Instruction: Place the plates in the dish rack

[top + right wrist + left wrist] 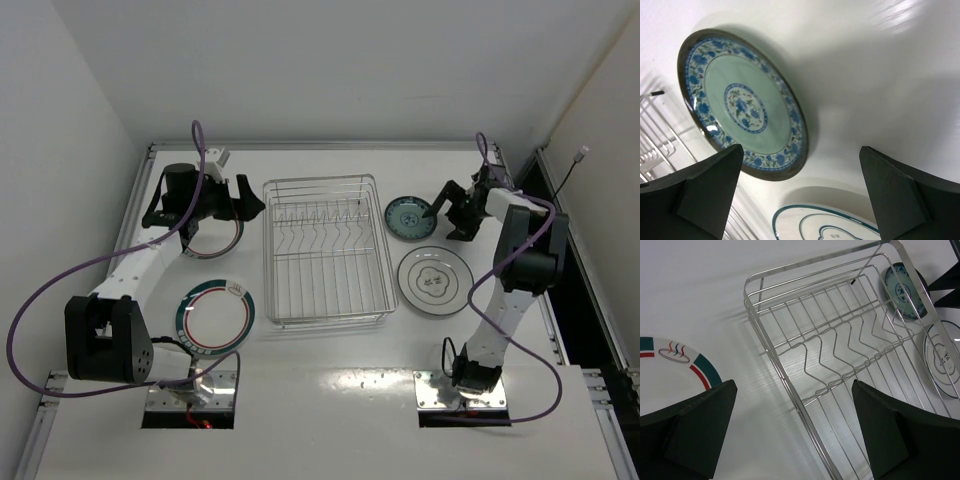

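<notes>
The silver wire dish rack stands mid-table with no plates in it. The small teal patterned plate lies right of it, and the larger white plate with a faint motif lies just nearer. One rim-banded plate lies at the front left. The other rim-banded plate is partly hidden under the left arm. My left gripper is open and empty above the rack's left edge. My right gripper is open and empty above the right rim of the teal plate.
White walls close in the table at the back and both sides. The left wrist view shows a rim-banded plate, the teal plate and the white plate. The right wrist view shows the white plate and the rack wires.
</notes>
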`<state>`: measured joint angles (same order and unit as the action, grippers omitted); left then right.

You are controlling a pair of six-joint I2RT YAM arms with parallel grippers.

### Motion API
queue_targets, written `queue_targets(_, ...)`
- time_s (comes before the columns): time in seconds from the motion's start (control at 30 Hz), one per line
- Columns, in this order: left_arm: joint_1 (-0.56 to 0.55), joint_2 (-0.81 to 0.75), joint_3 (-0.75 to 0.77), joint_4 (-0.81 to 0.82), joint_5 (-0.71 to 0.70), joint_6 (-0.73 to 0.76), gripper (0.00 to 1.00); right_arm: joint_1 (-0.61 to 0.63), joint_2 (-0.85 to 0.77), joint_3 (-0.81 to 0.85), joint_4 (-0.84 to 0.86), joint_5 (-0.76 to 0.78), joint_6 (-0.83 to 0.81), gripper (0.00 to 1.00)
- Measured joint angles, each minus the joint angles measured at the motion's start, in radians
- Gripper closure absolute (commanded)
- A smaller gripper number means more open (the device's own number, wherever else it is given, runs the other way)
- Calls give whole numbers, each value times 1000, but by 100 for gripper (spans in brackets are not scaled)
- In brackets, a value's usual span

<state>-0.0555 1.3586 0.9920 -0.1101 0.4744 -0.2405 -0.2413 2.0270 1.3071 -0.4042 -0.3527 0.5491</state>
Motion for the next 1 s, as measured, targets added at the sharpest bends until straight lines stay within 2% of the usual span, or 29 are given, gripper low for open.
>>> queue_targets(0.07,0,0,0,-2,0,0,0,-5,-1,-1,0,9,0,1)
queue_targets(0.13,0,0,0,-3,-1,0,0,-7,-1,-2,2,5,0,15)
queue_targets(0.2,0,0,0,-3,-1,0,0,-11,4,-2,5,-2,0,23)
queue_targets(0.3,0,0,0,-5,-1,0,0,-13,14,-3,17,-15,4,40)
queue_targets(0.33,0,0,0,-6,-1,0,0,-15,19,-3,21,-20,9,59)
queue_targets(0.4,0,0,0,-8,-1,0,0,-14,33,-3,34,-26,11,76)
queue_targets(0.43,0,0,0,-9,-1,0,0,-11,44,-3,37,-28,14,88)
queue_targets(0.5,0,0,0,-9,-1,0,0,-10,62,-3,39,-48,26,100)
queue_targets(0.63,0,1,0,-11,-2,0,0,-11,51,-4,36,-58,31,100)
queue_targets(0.77,0,1,4,-18,-14,0,0,-4,-22,-18,12,-1,31,100)
queue_targets(1.0,0,3,23,-40,-19,23,0,113,-361,34,-79,298,21,100)
